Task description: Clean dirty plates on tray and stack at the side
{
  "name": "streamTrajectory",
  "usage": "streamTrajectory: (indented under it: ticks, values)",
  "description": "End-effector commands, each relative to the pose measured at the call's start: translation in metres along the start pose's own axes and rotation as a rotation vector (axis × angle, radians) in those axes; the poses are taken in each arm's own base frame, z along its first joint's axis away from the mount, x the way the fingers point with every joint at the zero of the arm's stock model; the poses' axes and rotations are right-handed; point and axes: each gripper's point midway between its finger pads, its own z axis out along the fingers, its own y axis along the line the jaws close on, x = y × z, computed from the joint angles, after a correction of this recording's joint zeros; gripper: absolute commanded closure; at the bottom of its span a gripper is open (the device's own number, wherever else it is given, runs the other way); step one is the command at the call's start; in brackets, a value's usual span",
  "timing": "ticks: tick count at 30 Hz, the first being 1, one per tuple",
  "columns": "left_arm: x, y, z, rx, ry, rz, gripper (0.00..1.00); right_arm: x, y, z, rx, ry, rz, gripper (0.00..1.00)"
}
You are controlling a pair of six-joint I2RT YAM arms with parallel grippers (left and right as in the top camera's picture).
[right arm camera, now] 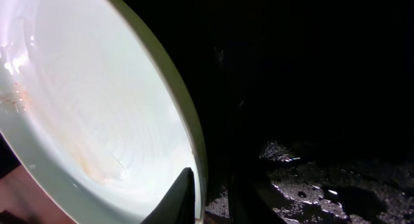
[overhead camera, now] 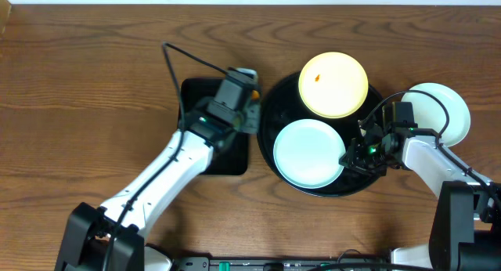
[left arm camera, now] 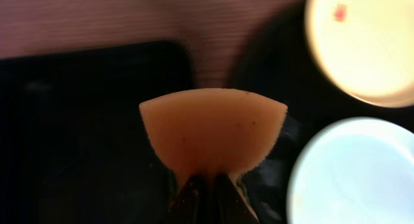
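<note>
Sponge (left arm camera: 213, 130) sits pinched in the left gripper's (left arm camera: 207, 185) jaws, poised for wiping. The right gripper's (right arm camera: 210, 193) narrow jaws straddle the rim of the mint plate (right arm camera: 97, 88) on the tray (right arm camera: 323, 88), likely to steady it. Whether they clamp it I cannot tell.

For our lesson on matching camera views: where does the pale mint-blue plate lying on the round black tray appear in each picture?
Overhead: the mint-blue plate sits right of centre, lower left on the black tray.
Left wrist: bottom right corner, cut off by the edges.
Right wrist: it fills the left half, very close; likely the same plate.
Shared landmark: the black tray, beneath it in all three views.
</note>
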Motion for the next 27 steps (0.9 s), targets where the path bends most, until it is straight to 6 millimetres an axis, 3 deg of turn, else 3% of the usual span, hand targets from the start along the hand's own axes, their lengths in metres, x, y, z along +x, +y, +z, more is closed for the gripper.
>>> streamTrajectory:
  ticks: [1, 5, 7, 9, 16, 19, 22, 27]
  values:
    - [0.008, 0.042, 0.010, -0.083, 0.043, -0.055, 0.93, 0.002, 0.001, 0.001, 0.002, -0.006, -0.012, 0.83]
    - [0.020, 0.065, 0.021, -0.128, 0.099, -0.094, 0.93, 0.005, 0.000, 0.009, -0.002, -0.015, -0.027, 0.83]
    - [0.028, 0.070, 0.029, -0.142, 0.132, -0.100, 0.92, 0.009, 0.002, 0.015, -0.006, -0.018, -0.032, 0.92]
    - [0.033, 0.071, 0.034, -0.146, 0.150, -0.099, 0.92, 0.010, 0.007, 0.018, -0.019, -0.017, -0.048, 0.99]
    - [0.044, 0.074, 0.041, -0.156, 0.193, -0.098, 0.92, -0.005, 0.028, 0.013, -0.099, -0.072, -0.099, 0.99]
    - [0.045, 0.074, 0.041, -0.157, 0.196, -0.098, 0.93, -0.020, 0.035, 0.001, -0.110, -0.125, -0.140, 0.99]
    - [0.046, 0.074, 0.040, -0.158, 0.199, -0.097, 0.93, -0.040, 0.046, -0.023, -0.098, -0.224, -0.201, 0.99]
    - [0.046, 0.074, 0.040, -0.158, 0.199, -0.097, 0.93, -0.068, 0.033, -0.066, 0.102, -0.414, -0.228, 0.99]
